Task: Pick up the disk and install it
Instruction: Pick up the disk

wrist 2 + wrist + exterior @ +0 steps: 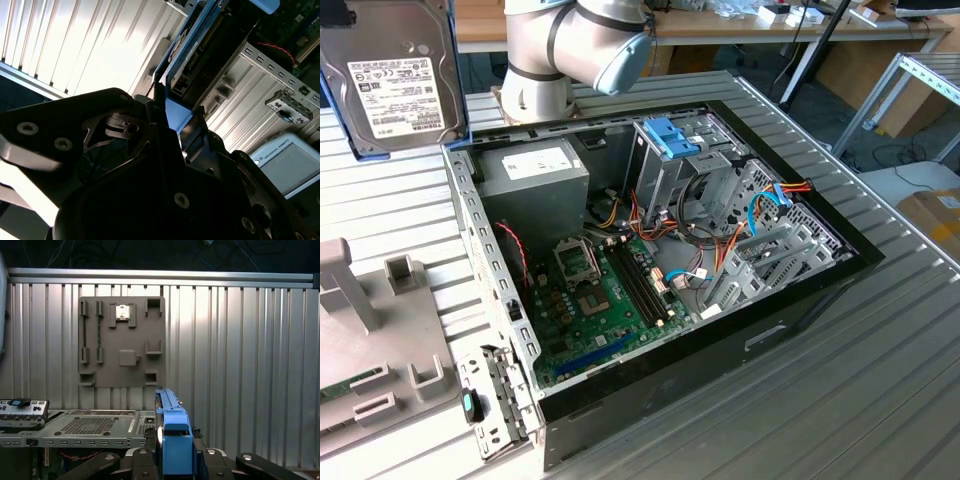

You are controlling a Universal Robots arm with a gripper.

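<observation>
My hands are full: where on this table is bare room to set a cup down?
Bare ribbed table lies at the exterior view's right, beside the open computer case. Crowded: cables fill the case; a grey fixture plate takes the exterior view's left. The gripper holds the disk.

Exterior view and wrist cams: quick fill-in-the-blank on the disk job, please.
1. The gripper is shut on the disk, whose carrier rails are ____.
2. The disk's label is ____.
3. The open computer case shows a ____ motherboard.
Missing: blue; white; green.
</observation>
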